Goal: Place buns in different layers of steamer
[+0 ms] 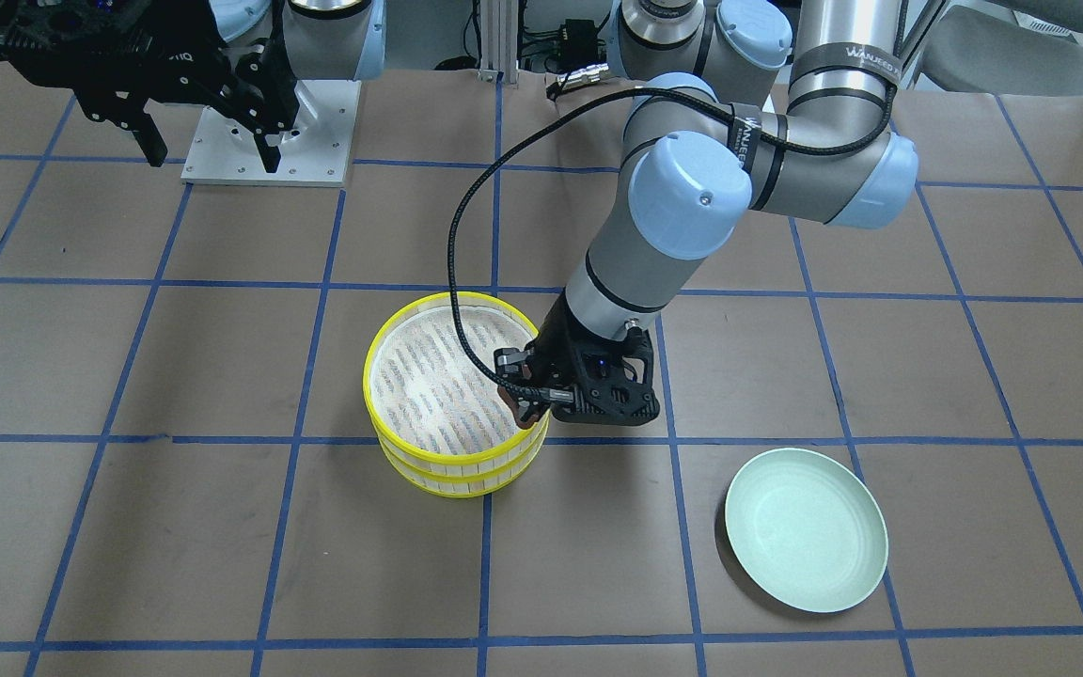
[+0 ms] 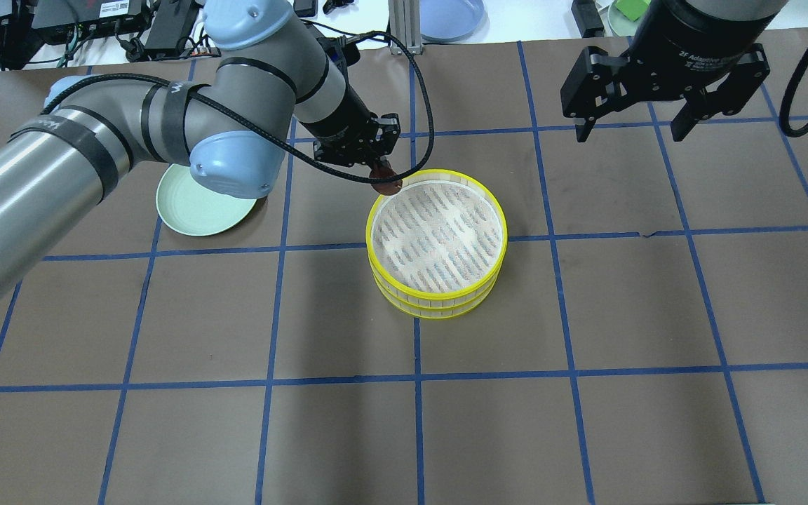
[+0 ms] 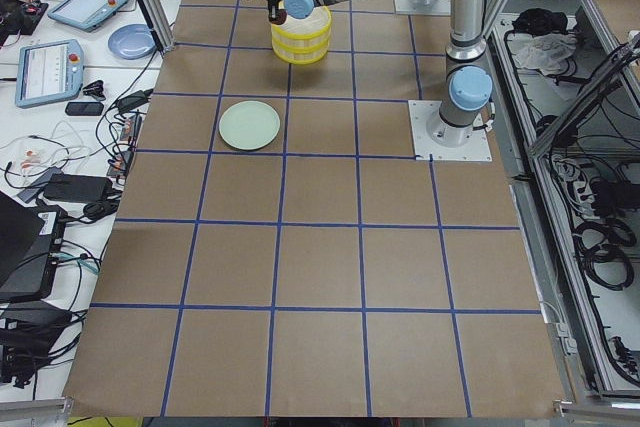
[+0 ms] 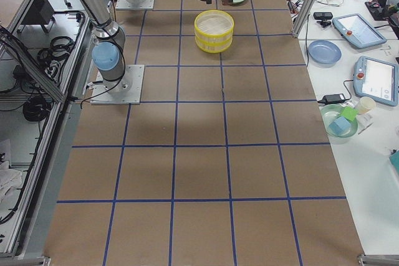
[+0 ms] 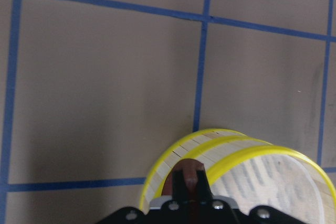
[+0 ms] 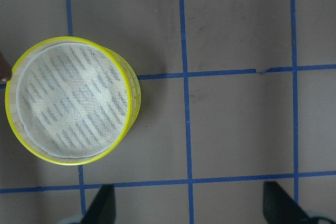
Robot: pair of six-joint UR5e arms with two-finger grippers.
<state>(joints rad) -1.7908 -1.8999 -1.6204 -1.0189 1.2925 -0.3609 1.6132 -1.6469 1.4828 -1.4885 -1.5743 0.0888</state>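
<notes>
Yellow-rimmed steamer (image 1: 452,475), two layers stacked, on the brown-paper table (image 1: 175,527) in the front-facing view, white liner bare in the top layer. Left end effector (image 1: 515,393) at the rim, pinched narrow on a brown bun (image 1: 507,395); pale green plate (image 1: 805,541) well apart. Right end effector (image 1: 212,155) up near its base, spread wide, holding nothing. From overhead, bun (image 2: 386,185) right at the rim's edge, on the side toward the plate (image 2: 193,210); touching or not, cannot tell. From the left end, steamer (image 3: 301,37) far down the table, beyond the plate (image 3: 249,126). From the right end, steamer (image 4: 214,32) by the left arm only. Left wrist: fingers (image 5: 178,190) clamped on the bun (image 5: 190,174) above the steamer wall (image 5: 168,163). Right wrist: looks straight down on the steamer (image 6: 73,158), fingertips (image 6: 102,205) far apart.
</notes>
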